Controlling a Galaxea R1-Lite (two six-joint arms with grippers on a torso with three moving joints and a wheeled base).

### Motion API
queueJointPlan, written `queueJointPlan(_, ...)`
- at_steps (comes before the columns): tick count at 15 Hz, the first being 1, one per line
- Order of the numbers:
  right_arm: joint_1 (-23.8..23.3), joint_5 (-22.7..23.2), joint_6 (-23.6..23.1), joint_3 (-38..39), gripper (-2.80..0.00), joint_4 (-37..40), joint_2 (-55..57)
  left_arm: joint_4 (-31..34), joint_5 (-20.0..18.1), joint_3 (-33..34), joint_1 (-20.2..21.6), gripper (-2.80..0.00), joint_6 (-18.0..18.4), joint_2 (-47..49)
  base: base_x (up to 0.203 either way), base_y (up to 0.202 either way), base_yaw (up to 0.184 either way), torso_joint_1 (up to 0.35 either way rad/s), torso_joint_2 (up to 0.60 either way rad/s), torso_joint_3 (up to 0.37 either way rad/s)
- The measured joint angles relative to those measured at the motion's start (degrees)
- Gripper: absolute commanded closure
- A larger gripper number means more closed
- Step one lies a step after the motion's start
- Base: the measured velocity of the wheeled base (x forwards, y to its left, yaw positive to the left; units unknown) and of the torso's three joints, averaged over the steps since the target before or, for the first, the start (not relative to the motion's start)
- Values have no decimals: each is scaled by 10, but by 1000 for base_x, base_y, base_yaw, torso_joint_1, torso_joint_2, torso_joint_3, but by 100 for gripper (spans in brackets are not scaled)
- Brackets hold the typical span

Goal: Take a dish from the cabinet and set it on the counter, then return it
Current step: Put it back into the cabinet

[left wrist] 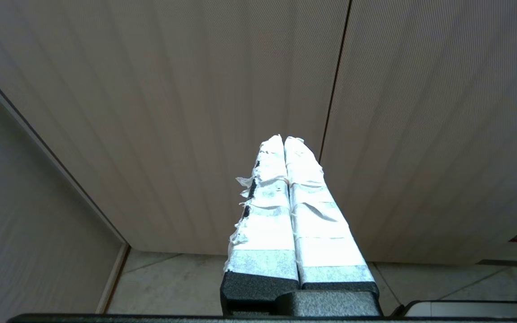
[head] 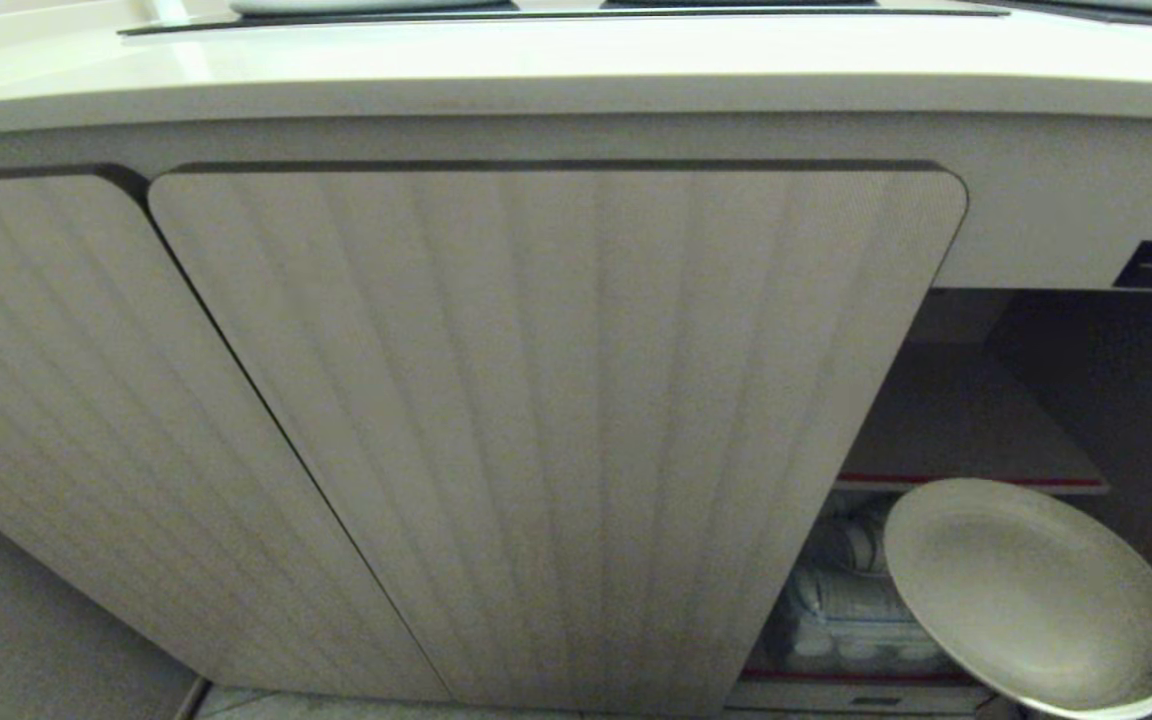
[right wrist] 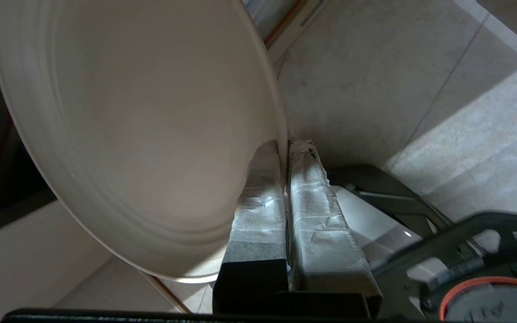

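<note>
Light falls from above: the surface along the top of the head view is bright with a soft sheen, while the open cabinet at the right sinks into dim shadow. In the left wrist view the taped pincer at centre is glaring white, its detail washed out. In the right wrist view a bright sunlit band crosses the floor at the right, the dish is mostly in shade with a bright patch at its lower rim, and the far left edge is nearly black.
</note>
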Motion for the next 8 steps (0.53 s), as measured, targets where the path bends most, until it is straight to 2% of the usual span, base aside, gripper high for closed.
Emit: queueJointPlan(8, -4, 0, 1, 2, 0, -69, 77, 0, 0, 0, 0, 0, 0, 0, 0, 0, 0, 0, 0, 0)
